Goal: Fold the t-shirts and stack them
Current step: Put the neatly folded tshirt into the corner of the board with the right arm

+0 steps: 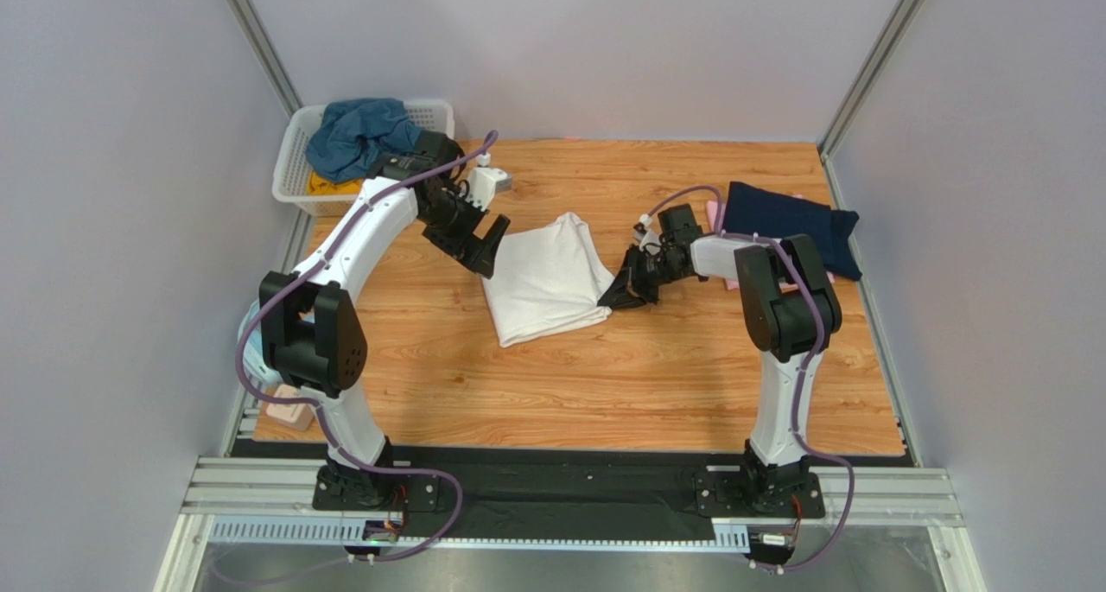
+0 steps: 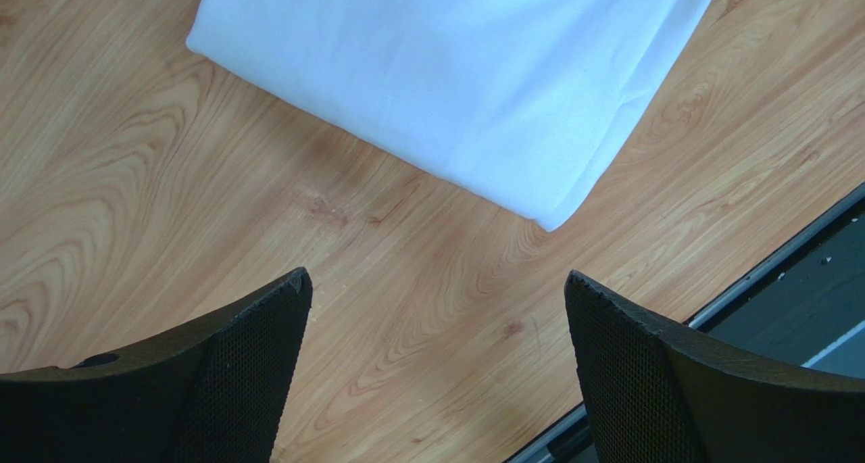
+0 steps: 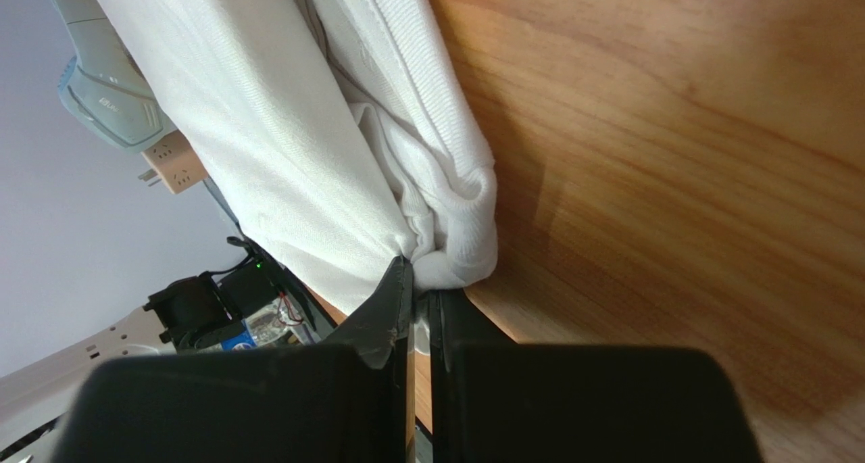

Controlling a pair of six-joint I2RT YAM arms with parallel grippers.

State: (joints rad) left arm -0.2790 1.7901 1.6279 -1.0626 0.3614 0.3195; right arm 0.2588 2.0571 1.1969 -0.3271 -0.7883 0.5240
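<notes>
Tabletop (image 1: 584, 372) of pale wood grain is carrying the whole scene, with the two arms reaching out over it from the near edge. The white t-shirt (image 1: 545, 278), the biggest cloth in view, is lying folded into a rough rectangle near the middle of the board, tilted slightly and sitting between the two grippers. The white slatted basket (image 1: 296, 151) is standing at the far left corner, and a teal-blue t-shirt (image 1: 357, 132) is heaping up out of it, with a bit of yellow cloth (image 1: 331, 188) showing through the near wall. A navy t-shirt (image 1: 792, 223) is lying folded at the far right, well apart from the white one.

The left gripper (image 1: 483, 249) is hanging just beside the white shirt's left edge with its jaws spread wide and nothing between them; in its wrist view the fingers (image 2: 244, 362) are framing bare wood, with the shirt's folded corner (image 2: 457, 68) lying beyond them. The right gripper (image 1: 613, 297) is pinching the shirt's near right corner, and its wrist view is showing the jaws pressed together on a bunched fold of white cloth (image 3: 447, 230). Light-blue headphones (image 3: 96, 83) are showing past the shirt in that view.
</notes>
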